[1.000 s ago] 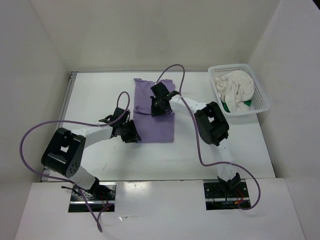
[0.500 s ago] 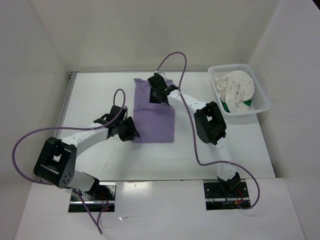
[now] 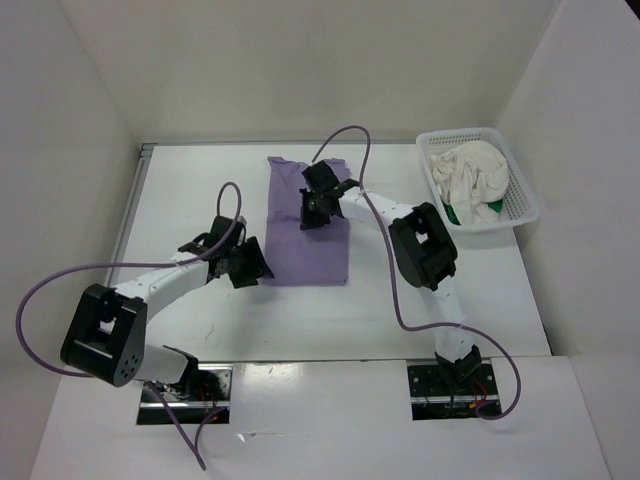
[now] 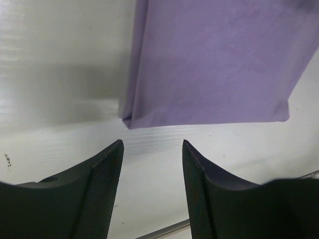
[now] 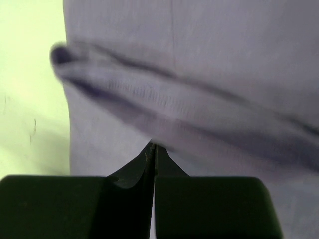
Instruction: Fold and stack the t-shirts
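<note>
A lavender t-shirt point(image 3: 310, 255) lay folded into a long rectangle at the middle of the white worktop point(image 3: 200, 190). The left claw point(image 4: 152, 147) stood open and empty just beside the shirt's near left corner. The right claw point(image 5: 152, 147), closed tight, had its tips against a raised fold on the shirt's far half. A cream t-shirt point(image 3: 470, 175) and a green t-shirt point(image 3: 452, 213) sat bunched in a white basket point(image 3: 520, 185) at the far right.

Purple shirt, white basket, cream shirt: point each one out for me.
purple shirt point(image 3: 310, 258), top view, near half of the flat folded panel.
white basket point(image 3: 460, 132), top view, far rim.
cream shirt point(image 3: 468, 178), top view, middle of the bunched heap.
</note>
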`<state>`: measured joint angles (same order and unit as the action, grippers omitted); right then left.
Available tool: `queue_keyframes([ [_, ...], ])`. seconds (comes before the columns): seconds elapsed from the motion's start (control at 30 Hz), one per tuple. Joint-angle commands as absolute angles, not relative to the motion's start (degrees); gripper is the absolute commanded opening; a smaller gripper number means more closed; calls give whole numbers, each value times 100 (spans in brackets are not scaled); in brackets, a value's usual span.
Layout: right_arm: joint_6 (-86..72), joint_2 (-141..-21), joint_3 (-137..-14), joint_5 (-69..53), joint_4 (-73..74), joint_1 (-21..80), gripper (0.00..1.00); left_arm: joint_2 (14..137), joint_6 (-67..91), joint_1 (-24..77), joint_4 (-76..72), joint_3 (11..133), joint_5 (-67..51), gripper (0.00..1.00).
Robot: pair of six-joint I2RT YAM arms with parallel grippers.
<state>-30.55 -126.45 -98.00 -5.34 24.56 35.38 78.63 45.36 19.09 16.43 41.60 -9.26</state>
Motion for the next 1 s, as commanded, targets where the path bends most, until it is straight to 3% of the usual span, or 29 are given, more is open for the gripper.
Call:
queue_keyframes([
  [0.0,-3041,-13050,-10546,-642,2399,3287,0,7866,4562,1907,1564,4043,-1020,59],
  [0.3,-2988,-13570,-11136,-694,2820,3103,0,8173,4562,1854,1328,4043,-905,61],
  [0.43,-2988,-12695,-10637,-808,2821,3103,2,8402,4562,1749,1266,4104,-975,61],
  [0.47,-3040,-12465,-10469,-809,2760,3050,5,8402,4562,1749,1266,4104,-976,61],
  [0.6,-3435,-11226,-9153,-1325,2339,2875,39,8595,4562,1696,1099,4104,-1028,57],
  [0.7,-3769,-10434,-7574,-1695,1996,2725,45,8727,4562,1696,1037,4104,-1081,53],
  [0.97,-4236,-9352,-5363,-1811,1723,2663,54,8851,4509,1696,967,4157,-1081,42],
])
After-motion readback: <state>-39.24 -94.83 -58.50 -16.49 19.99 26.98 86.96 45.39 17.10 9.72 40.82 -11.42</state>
